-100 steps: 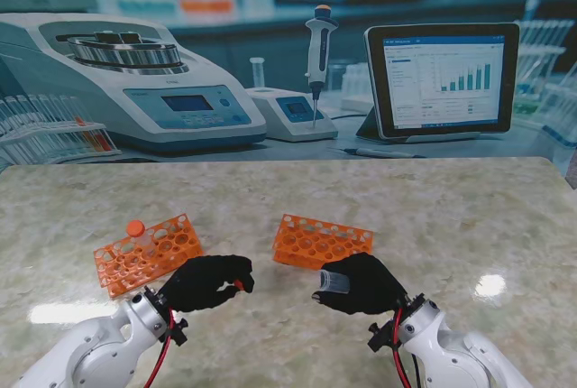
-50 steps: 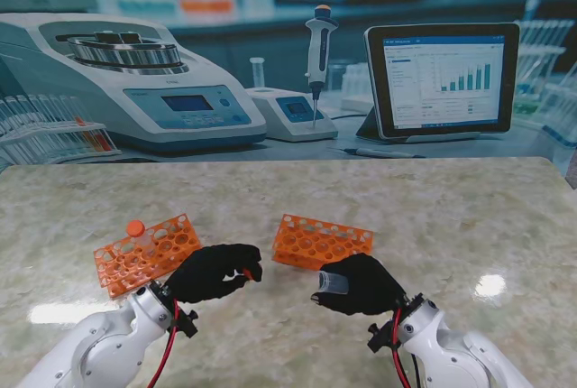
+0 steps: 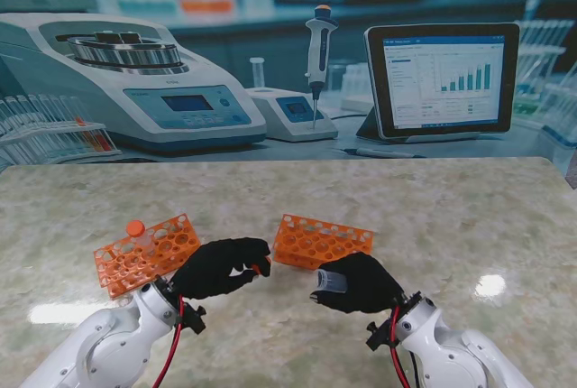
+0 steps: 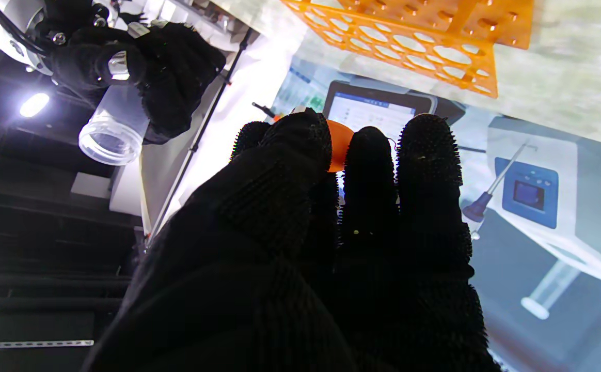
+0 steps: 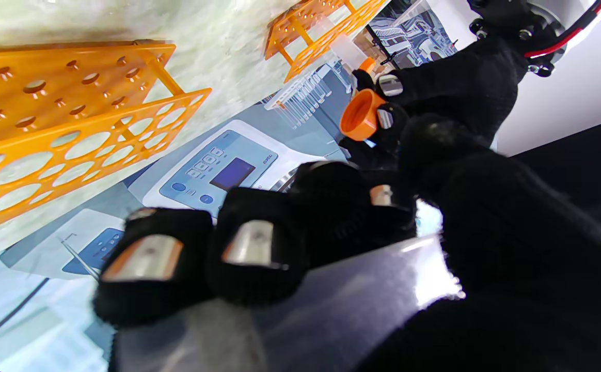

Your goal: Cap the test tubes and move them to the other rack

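Orange cap (image 3: 262, 269) pinched in left hand (image 3: 219, 268) needed squaring with open mouth of clear tube (image 3: 328, 281), which right hand (image 3: 361, 283) clasped, before pressing on.

Gap btwn left hand (image 3: 221, 267) & right hand (image 3: 357, 283) is open. Orange rack (image 3: 323, 241) sits just beyond it; second rack (image 3: 147, 254) crowds left hand's outer side.
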`<state>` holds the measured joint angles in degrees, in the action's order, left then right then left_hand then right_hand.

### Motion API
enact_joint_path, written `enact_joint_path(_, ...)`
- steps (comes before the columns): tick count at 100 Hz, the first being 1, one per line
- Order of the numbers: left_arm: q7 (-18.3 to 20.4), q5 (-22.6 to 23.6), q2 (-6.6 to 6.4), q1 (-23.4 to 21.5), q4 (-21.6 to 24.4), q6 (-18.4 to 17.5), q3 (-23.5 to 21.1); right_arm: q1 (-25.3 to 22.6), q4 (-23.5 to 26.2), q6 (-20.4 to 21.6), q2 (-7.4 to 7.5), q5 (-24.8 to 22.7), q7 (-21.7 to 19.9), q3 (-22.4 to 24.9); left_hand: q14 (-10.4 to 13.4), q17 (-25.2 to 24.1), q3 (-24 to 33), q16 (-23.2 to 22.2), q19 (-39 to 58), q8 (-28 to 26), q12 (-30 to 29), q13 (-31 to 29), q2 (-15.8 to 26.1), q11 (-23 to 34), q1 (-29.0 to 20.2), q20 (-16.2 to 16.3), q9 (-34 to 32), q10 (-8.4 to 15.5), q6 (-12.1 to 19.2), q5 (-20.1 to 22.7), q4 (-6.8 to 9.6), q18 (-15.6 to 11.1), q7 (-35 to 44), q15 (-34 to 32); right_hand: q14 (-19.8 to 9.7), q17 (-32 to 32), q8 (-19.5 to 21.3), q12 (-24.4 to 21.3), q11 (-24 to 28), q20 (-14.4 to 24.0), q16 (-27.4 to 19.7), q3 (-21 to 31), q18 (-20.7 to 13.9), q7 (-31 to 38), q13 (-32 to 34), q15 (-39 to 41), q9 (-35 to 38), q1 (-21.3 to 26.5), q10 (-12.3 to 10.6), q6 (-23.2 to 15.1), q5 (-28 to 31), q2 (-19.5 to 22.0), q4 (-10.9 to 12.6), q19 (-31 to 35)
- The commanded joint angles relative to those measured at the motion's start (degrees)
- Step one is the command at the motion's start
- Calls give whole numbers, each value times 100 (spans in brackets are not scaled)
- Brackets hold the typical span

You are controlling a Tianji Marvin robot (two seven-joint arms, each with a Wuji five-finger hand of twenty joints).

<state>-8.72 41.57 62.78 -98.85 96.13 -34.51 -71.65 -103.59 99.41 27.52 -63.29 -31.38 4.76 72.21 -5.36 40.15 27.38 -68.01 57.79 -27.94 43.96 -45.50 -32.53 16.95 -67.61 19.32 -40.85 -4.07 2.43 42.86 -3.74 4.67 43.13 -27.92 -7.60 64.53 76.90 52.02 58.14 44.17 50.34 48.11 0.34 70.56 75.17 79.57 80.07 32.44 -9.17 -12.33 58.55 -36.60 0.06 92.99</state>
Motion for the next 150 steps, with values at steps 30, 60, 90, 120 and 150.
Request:
enact_joint_path(30, -147, -36, 63, -33, 165, -139, 38, 148, -147, -175, -17, 89, -40, -143, 166, -50, 215, -110, -151, -103, 239, 17, 56, 285, -528, -73, 26, -22, -209, 114, 43, -60, 228, 68, -626, 356, 213, 157, 25, 318, 398, 22, -267, 341, 74, 1230, 246, 157, 34, 211, 397, 55, -51, 1767)
enact_joint_path(60, -240, -183, 106, -72, 243, -190, 93, 342, -295, -333, -29, 145, -43, -299, 163, -49, 209, -125, -156, -116, 269, 19, 59, 286, -530, -68, 24, -22, -205, 108, 45, -61, 257, 68, -626, 356, 213, 160, 25, 318, 398, 20, -267, 340, 74, 1230, 246, 153, 32, 219, 396, 56, -50, 1767)
enact_joint_path(90, -326, -333, 149, -113, 273, -301, 109, 595, -461, -526, -43, 184, -51, -464, 163, -48, 205, -134, -161, -120, 277, 25, 73, 277, -531, -64, 31, -9, -203, 97, 46, -61, 269, 72, -626, 356, 212, 161, 22, 318, 398, 24, -267, 338, 74, 1230, 248, 158, 38, 229, 396, 49, -50, 1767)
enact_joint_path(120, -381, -412, 173, -178, 322, -373, 133, 790, -567, -683, -52, 264, -103, -566, 171, -45, 191, -131, -166, -121, 281, 22, 84, 275, -526, -58, 34, -5, -197, 90, 49, -63, 271, 79, -626, 356, 212, 163, 22, 318, 398, 23, -267, 338, 74, 1230, 248, 163, 38, 229, 396, 50, -50, 1767)
enact_joint_path(150, -374, -477, 180, -198, 349, -411, 184, 947, -649, -806, -64, 326, -129, -628, 171, -50, 180, -137, -173, -121, 283, 28, 92, 267, -536, -54, 44, -6, -201, 85, 50, -62, 268, 83, -626, 356, 211, 164, 23, 318, 398, 22, -267, 338, 74, 1230, 247, 157, 39, 240, 401, 45, -51, 1767)
